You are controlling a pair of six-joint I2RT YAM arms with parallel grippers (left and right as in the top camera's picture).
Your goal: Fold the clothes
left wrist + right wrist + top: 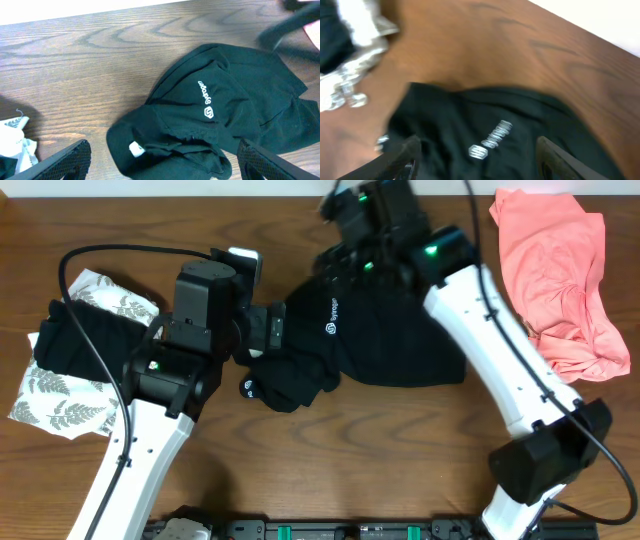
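The black shirt lies crumpled in the middle of the table, with small white logos facing up. My left gripper is at its left edge. In the left wrist view its fingers stand wide open on either side of a bunched fold of the shirt. My right gripper hovers over the shirt's upper left part and is blurred. In the right wrist view this gripper is open above the shirt, with a logo between the jaws.
A salmon-pink garment lies bunched at the far right. At the left edge, a black garment rests on a white leaf-print one. The right arm crosses over the shirt's right side.
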